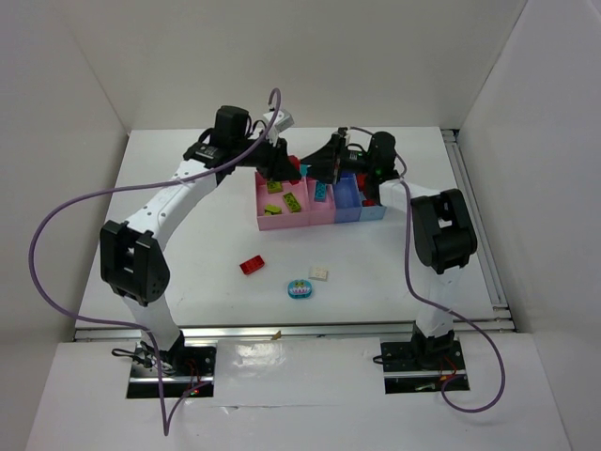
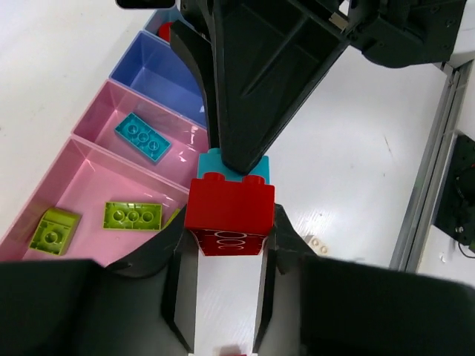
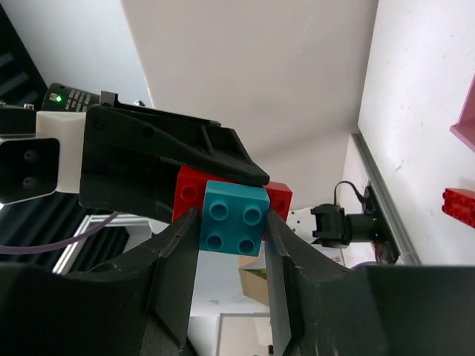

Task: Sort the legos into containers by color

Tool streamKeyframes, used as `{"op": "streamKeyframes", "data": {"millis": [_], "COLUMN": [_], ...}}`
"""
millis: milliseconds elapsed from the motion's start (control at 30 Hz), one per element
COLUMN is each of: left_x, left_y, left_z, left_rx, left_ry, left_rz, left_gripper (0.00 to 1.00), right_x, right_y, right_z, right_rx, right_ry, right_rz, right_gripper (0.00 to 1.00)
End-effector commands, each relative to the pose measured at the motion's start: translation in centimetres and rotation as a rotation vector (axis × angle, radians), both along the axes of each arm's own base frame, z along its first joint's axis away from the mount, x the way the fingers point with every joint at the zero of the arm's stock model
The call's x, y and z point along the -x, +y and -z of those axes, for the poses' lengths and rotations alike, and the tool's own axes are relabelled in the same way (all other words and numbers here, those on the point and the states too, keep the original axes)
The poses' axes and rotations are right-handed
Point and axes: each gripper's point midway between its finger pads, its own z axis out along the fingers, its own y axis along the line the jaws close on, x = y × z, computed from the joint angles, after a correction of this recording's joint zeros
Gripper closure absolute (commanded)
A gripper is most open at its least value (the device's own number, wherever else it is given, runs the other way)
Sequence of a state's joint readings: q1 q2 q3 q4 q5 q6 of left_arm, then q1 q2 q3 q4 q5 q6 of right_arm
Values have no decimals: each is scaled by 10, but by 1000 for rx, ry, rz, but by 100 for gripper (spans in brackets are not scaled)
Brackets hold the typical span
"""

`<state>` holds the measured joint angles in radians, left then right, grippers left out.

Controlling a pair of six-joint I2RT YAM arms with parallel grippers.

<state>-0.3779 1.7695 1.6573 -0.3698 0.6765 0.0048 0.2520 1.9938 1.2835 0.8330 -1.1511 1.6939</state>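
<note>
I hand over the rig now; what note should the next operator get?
Left hand: shut on the red brick.
Right hand: shut on the teal brick; the two bricks appear joined, held in the air.
Done: three yellow-green bricks in the wide pink bin; a flat teal brick in the narrow pink bin.
Blue bin looks empty; something red shows in the light blue bin.
Left: separate and sort the held pair, then the loose red brick, cream-white brick and teal-and-pink piece on the table.

No legible txt, labels, brands or nos. in any view — closest thing is a row of white oval outlines on the side of the red brick (image 2: 226, 211) — not readable as chars.
</note>
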Motion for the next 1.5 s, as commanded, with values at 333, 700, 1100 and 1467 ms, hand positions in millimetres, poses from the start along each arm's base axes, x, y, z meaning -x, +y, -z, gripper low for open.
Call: {"op": "streamKeyframes", "data": {"millis": [333,700,1100,1467], "left_x": [-4,-12,-43,-48], "left_y": [15,27,46,62], "left_z": [-14,0,4,-8], "left_rx": [66,80,140,143], "left_ry": [-3,109,411,405], "left_rz": [23,-57,-389,-538], "left_gripper": [100,100,100,100], "right_x": [-5,-51,-77,-75], "right_y": [-25,-66,-69,-56], "right_z": [-9,36,104,133], "right_rx": [3,412,911,997], "right_ry": [-100,-145,-259,-268], "right_rz": [44,203,218,141], "right_gripper": [100,100,100,49]}}
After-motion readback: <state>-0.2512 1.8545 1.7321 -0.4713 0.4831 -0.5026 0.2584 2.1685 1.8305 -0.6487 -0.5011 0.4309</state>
